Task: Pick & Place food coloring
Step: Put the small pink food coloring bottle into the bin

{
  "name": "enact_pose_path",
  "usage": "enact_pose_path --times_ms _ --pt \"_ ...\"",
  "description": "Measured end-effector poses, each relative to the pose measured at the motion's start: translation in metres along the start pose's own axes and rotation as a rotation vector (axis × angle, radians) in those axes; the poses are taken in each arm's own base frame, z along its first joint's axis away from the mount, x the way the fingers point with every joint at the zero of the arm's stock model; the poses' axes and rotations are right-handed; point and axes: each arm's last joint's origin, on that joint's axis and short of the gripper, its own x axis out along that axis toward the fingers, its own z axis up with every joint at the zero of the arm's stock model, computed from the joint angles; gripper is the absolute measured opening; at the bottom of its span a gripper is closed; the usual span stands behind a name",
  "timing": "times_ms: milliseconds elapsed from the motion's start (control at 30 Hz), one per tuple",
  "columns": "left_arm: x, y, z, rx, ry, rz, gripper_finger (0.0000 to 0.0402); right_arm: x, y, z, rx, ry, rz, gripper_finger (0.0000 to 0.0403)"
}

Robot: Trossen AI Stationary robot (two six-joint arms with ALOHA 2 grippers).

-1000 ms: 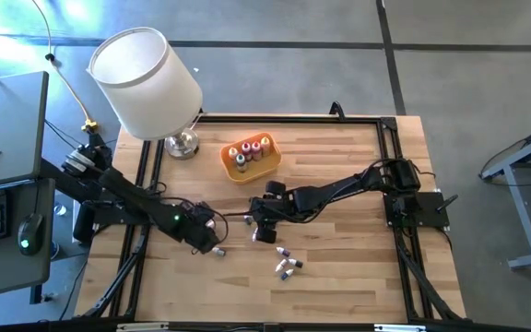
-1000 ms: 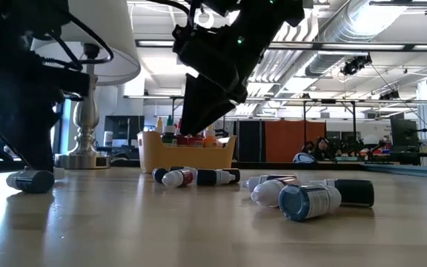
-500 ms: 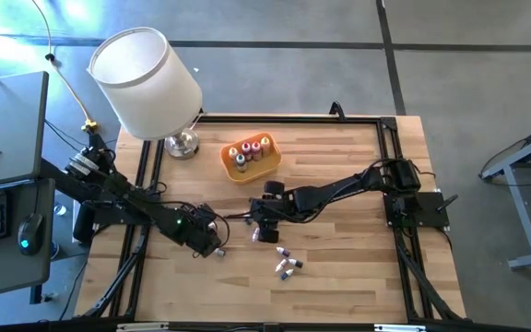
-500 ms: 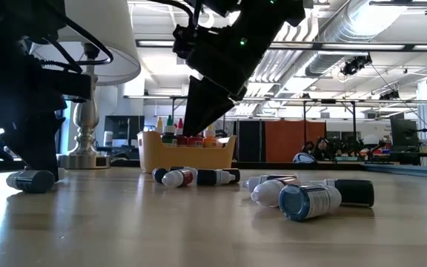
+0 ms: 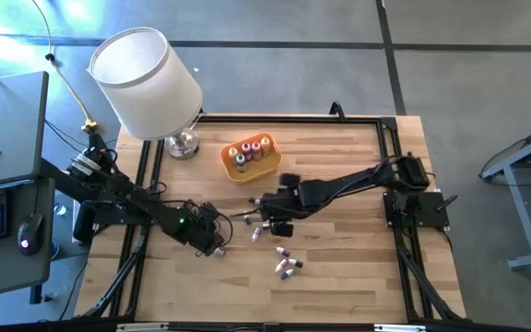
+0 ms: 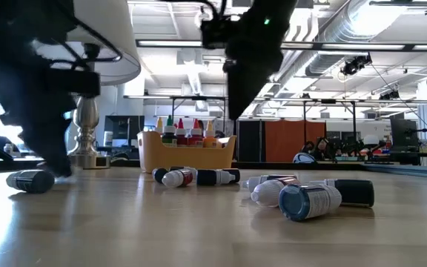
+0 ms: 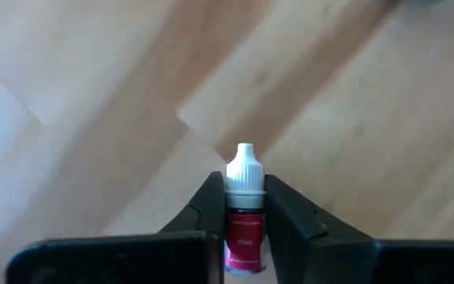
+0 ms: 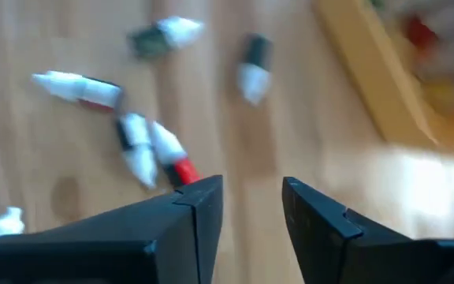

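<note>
My left gripper (image 5: 212, 242) is low over the table's near left part, shut on a small food coloring bottle (image 7: 244, 207) with a white cap and a red label. A dark bottle (image 6: 30, 180) lies on its side on the table beside that arm. My right gripper (image 8: 251, 211) is open and empty above the table's middle (image 5: 270, 224). Several loose bottles (image 5: 288, 266) lie on their sides on the table near it, and they also show in the low view (image 6: 302, 197). An orange tray (image 5: 250, 159) at the far middle holds several upright bottles. My left gripper pinches the bottle's red-labelled body (image 7: 245, 225) between its two fingers, just below the white cap (image 7: 244, 167). The bottle lies along the fingers, and its cap sticks out past the fingertips. I cannot tell whether the bottle is clear of the table.
A lamp with a big white shade (image 5: 146, 81) stands on its metal foot (image 5: 182, 143) at the far left corner. A black frame (image 5: 390, 138) runs round the tabletop. Bare wood lies at the near right.
My right gripper has risen, turned about and gone a little toward the table's right edge, away from the loose bottles below it. My left gripper has shifted slightly toward the table's right edge.
</note>
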Motion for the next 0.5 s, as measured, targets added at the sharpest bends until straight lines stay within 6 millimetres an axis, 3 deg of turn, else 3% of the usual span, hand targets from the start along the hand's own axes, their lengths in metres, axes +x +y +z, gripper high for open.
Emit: enact_pose_path --times_ms 133,267,500 --pt "-0.007 -0.009 0.028 0.042 -0.099 -0.004 0.0054 -0.028 -0.017 -0.012 0.096 0.007 -0.187 0.0113" --pt "-0.014 -0.013 0.074 0.121 -0.187 0.015 0.0078 -0.044 -0.028 -0.032 0.159 -0.04 -0.371 0.0106" --pt "-0.017 0.011 0.154 0.188 -0.279 0.099 0.0077 -0.049 -0.041 -0.074 0.236 -0.043 -0.404 0.0103"
